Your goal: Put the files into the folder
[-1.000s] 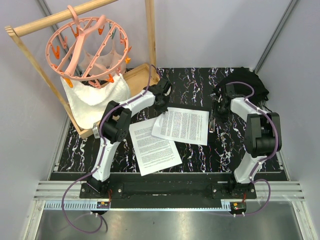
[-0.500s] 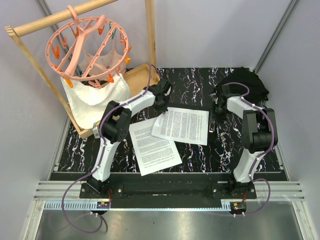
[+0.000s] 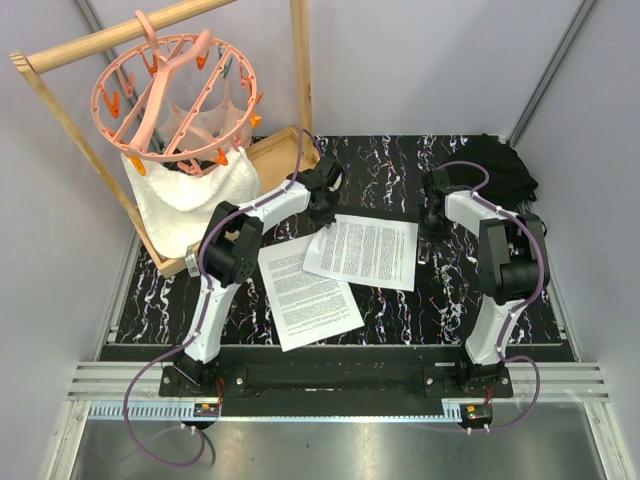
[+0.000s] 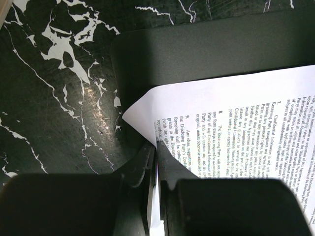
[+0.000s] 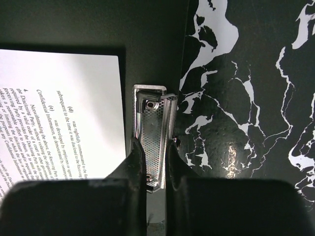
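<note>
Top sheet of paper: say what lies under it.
Beneath the top sheet the black folder shows, silver clip just past its edge. One corner overlaps the second sheet. The folder's covered middle is hidden.

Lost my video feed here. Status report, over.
Left gripper shut on top sheet, lying on folder. Right gripper shut on clip. Second sheet outside folder. Nothing blocking.

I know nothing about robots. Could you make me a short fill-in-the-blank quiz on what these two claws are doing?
1. The left claw pinches a printed paper ____.
2. It lies on a flat black ____.
3. The right claw grips its silver ____.
Missing words: sheet; folder; clip.
</note>
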Available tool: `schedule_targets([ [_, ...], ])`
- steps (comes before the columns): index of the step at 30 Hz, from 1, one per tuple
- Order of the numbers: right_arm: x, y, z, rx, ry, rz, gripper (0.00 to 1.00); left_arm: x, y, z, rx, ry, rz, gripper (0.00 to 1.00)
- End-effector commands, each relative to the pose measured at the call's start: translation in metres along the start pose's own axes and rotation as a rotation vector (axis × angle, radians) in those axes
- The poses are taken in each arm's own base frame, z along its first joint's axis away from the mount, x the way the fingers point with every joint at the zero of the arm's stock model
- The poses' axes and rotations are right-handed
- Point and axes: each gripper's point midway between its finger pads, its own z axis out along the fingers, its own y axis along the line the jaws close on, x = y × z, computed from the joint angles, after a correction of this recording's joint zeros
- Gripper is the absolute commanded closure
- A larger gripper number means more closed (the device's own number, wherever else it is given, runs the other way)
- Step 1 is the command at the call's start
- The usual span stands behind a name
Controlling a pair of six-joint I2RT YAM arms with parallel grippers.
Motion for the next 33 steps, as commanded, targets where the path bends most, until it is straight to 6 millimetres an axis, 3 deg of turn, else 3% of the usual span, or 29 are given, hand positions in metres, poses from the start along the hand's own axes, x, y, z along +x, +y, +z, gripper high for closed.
schedule_targets([
  [1,0.010,0.023,0.019,-0.085,0.019,-0.013,1.00,0.012,-0.009,0.000,0.036,0.042,-0.011,0.90],
  [3,0.003,0.032,0.009,-0.162,-0.023,-0.011,1.00,0.012,-0.009,-0.001,0.035,0.041,-0.014,0.90],
  [9,-0.010,0.035,-0.013,-0.360,-0.100,0.096,1.00,0.011,-0.005,-0.002,0.013,0.034,-0.011,0.89],
  [24,-0.003,0.032,-0.008,-0.477,-0.084,0.183,1.00,0.010,-0.006,0.006,0.009,0.057,-0.034,0.88],
  [33,-0.003,0.023,-0.007,-0.424,-0.090,0.180,1.00,0.011,-0.029,0.007,0.058,0.059,-0.014,0.87],
])
